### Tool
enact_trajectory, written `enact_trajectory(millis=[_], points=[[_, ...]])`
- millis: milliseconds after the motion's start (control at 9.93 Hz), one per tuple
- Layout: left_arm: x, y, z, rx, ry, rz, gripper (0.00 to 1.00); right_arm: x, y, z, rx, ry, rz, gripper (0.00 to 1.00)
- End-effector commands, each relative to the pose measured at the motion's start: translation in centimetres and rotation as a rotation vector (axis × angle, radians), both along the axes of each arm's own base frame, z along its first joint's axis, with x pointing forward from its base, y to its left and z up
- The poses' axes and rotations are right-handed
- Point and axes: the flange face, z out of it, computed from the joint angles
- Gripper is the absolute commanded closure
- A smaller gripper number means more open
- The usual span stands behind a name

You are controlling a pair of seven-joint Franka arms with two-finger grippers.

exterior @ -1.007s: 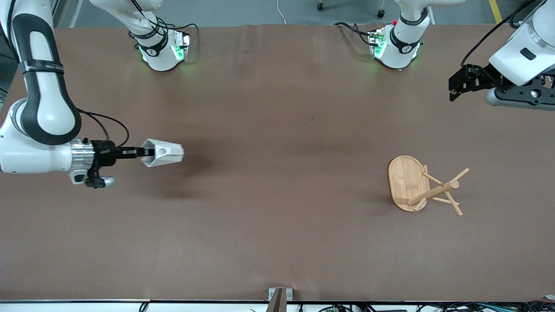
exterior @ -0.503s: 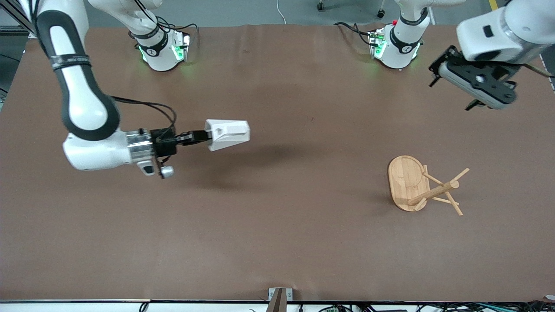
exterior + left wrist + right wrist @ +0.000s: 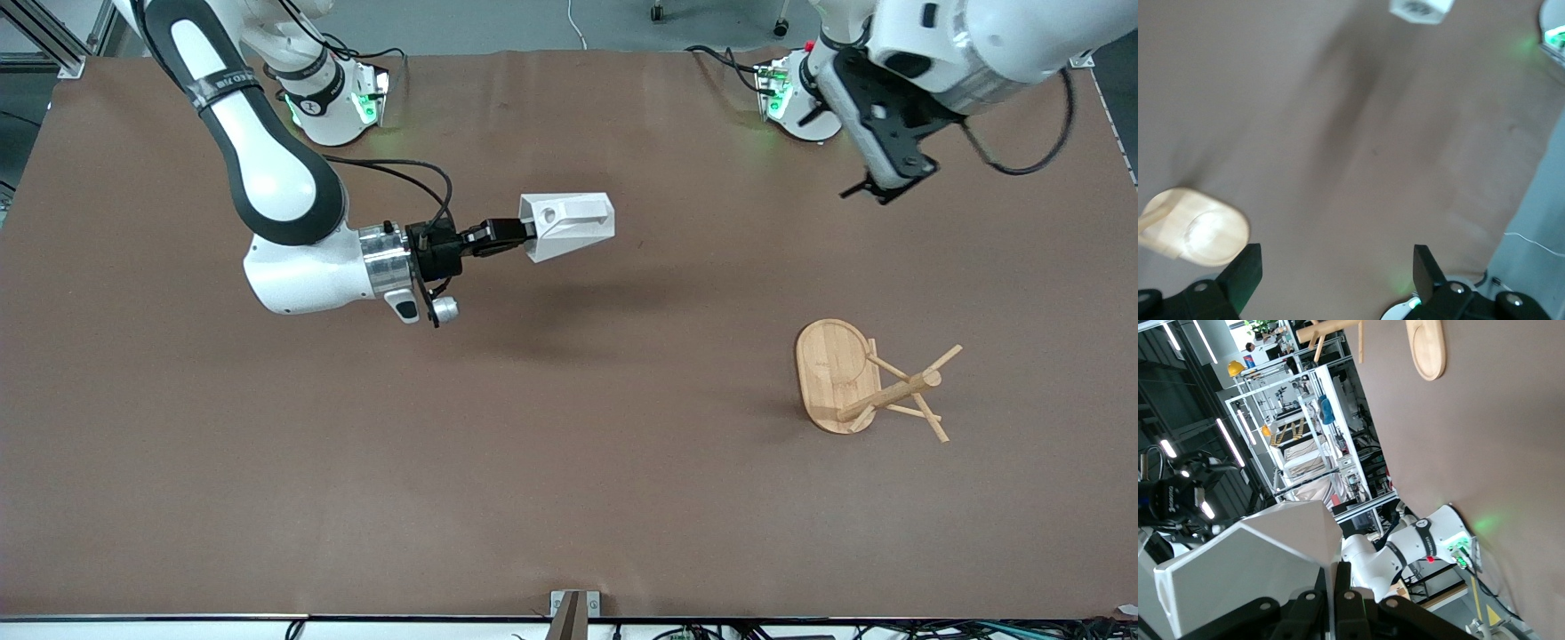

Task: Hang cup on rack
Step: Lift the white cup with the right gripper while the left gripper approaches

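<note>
- The right gripper point(image 3: 508, 236) is clamped on the cup point(image 3: 569, 226), gripping it by the wall at its rim, up in the air over the middle of the table point(image 3: 569, 498).
- The cup lies on its side, its long axis level and its closed base pointing toward the left arm's end of the table.
- The rack point(image 3: 867, 382) stands upright on its oval base toward that same end, well apart from the cup and nearer the front camera, so the carry has to run that way.
- The left gripper point(image 3: 876, 182) hangs over the table near its own base; the left wrist view shows its fingers apart, holding nothing, with the rack point(image 3: 1195, 230) below. By position, the left arm is nearer the rack.
- No readable writing or brand on cup or rack.
</note>
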Motion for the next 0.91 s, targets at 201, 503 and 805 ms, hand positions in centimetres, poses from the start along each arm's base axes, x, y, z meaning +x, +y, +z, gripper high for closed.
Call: enact_trajectory(millis=[201, 503, 805], points=[[-1.2, -7.3, -4.2, -0.074, 0.086, -0.115, 0.00, -1.5, 0.9, -0.3, 0.030, 0.026, 0.002, 1.00], [-1.2, -10.5, -5.6, -0.100, 0.074, -0.116, 0.00, -1.8, 1.3, -0.2, 0.029, 0.024, 0.010, 1.00], [-1.3, -13.5, -7.0, -0.124, 0.065, -0.105, 0.00, -2.4, 2.0, -0.3, 0.029, 0.026, 0.024, 0.99]])
